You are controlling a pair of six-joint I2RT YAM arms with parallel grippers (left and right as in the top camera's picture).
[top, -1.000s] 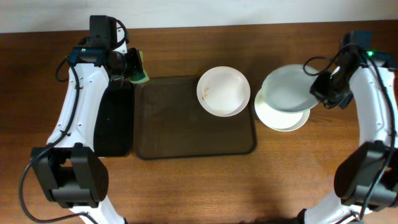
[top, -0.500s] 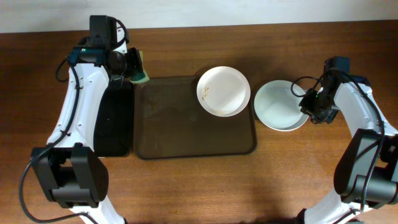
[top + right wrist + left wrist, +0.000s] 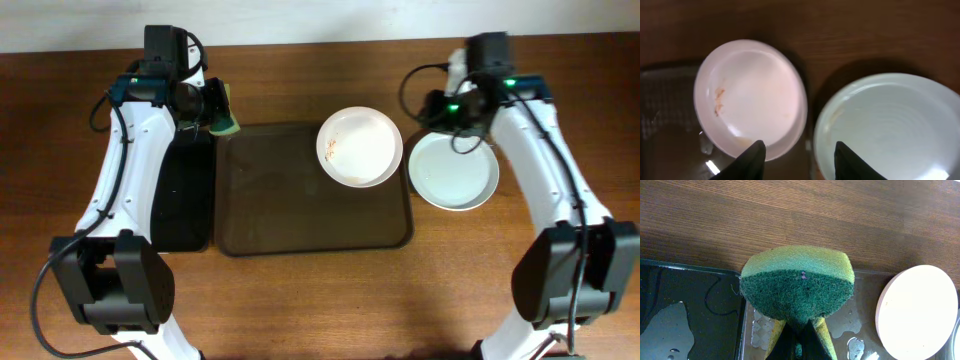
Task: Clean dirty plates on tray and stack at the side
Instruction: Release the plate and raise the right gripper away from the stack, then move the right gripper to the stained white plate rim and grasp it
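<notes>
Your desk (image 3: 300, 300) carries the brown tray (image 3: 280, 200). A speckled white plate (image 3: 360, 147) sits on its far right corner, with a pale blue-green plate (image 3: 455, 172) just beside it on the desk. Your left gripper (image 3: 799, 342) pinches a green sponge (image 3: 797, 282). Your right gripper (image 3: 797, 160) hangs spread and empty above both plates.

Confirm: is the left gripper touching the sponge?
Touching. The left wrist view shows the green-and-yellow sponge pinched between the fingers of the left gripper, its lower edge squeezed in at the grip.
</notes>
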